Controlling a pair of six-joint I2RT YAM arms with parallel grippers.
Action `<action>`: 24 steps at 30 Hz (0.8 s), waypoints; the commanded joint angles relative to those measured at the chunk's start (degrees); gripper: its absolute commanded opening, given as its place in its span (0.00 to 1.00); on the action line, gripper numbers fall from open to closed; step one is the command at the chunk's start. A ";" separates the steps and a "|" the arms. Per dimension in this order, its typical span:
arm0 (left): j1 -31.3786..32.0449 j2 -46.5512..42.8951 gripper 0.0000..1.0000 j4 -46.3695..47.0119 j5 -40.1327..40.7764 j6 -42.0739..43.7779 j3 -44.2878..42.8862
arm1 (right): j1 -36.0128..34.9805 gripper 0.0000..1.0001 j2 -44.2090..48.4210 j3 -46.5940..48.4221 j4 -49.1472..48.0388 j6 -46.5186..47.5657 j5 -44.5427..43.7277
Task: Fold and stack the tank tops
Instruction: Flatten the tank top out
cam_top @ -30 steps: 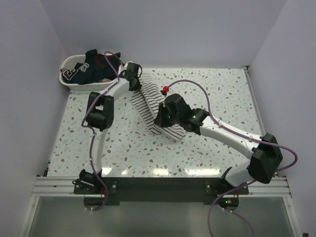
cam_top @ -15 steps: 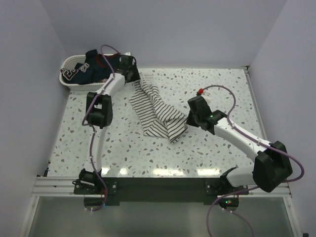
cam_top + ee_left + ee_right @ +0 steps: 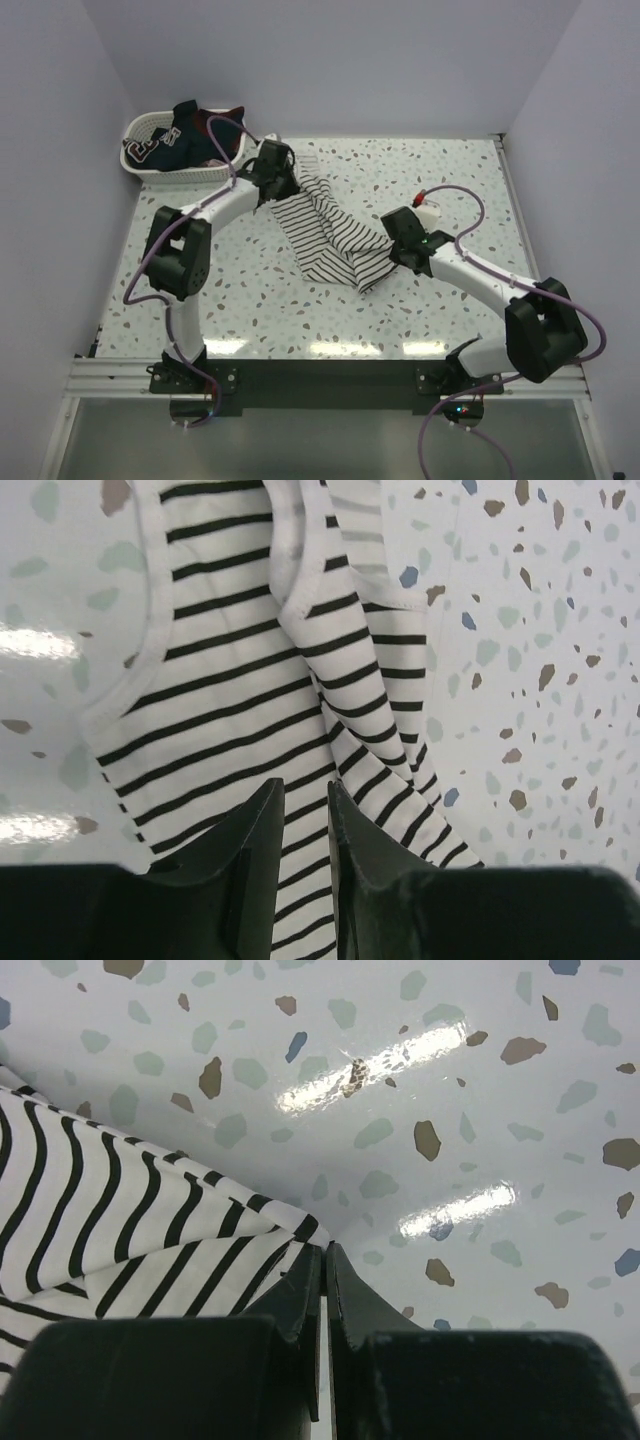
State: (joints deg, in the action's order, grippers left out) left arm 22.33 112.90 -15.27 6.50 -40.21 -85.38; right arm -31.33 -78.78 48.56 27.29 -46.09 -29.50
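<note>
Bright, even white light falls from above. The glossy table (image 3: pixel 450 180) throws glare: pale patches along its near edge in the overhead view, 2 streaks in the right wrist view, 2 patches in the left wrist view. Shadows under the arms (image 3: pixel 470 272) are soft and faint. The striped shirt (image 3: pixel 230 710) is sharp; the dark fingers (image 3: pixel 298 1295) near each wrist lens look slightly soft.
</note>
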 commanded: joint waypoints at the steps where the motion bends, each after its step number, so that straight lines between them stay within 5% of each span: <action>1: 1.05 -0.14 0.29 2.79 0.70 -6.90 2.59 | 0.22 0.00 -1.63 0.31 -1.36 -1.55 -3.11; 13: 0.88 7.41 0.24 -1.16 5.53 -8.32 1.98 | 3.11 0.00 -2.07 0.75 -1.01 -0.68 -4.70; 24: -7.12 15.24 0.22 -7.76 9.75 -3.74 -6.28 | 8.21 0.00 -0.49 -2.14 -0.83 -0.67 -1.53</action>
State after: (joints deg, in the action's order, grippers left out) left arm 18.63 124.95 -17.50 11.20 -47.27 -90.54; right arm -23.64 -80.62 48.21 26.52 -46.06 -30.46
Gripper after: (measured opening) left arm 0.218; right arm 0.014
